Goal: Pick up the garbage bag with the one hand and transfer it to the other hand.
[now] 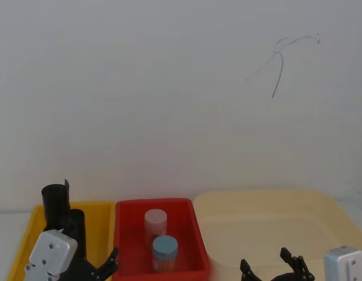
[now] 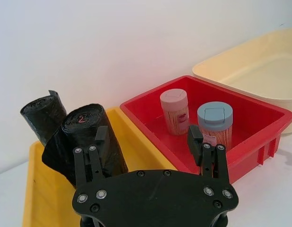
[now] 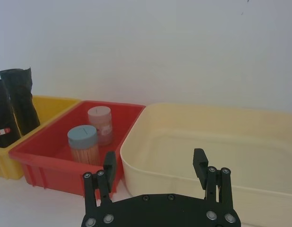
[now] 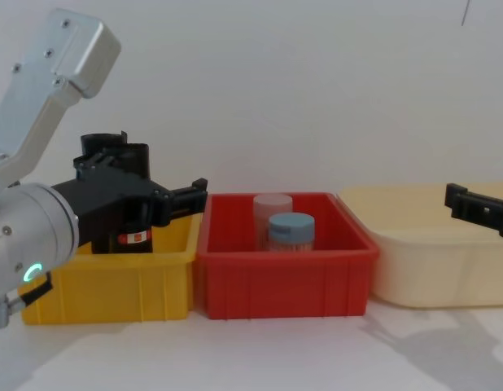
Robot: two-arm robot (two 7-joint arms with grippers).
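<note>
Left gripper (image 2: 147,137), jaws wide, hovers at the yellow tray (image 2: 37,198), one finger in front of the upright garbage bag (image 2: 89,127); chest view adds its red-and-white label (image 4: 133,239). Right gripper (image 3: 154,160) gapes over the cream tub (image 3: 207,111).

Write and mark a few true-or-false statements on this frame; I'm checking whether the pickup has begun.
1. The garbage bag stands in the yellow tray. True.
2. The left gripper is shut on the garbage bag. False: its jaws stand open.
3. The blue-lidded jar stands in the yellow tray. False: it is in the red tray.
4. The right gripper has open jaws, holding nothing. True.
</note>
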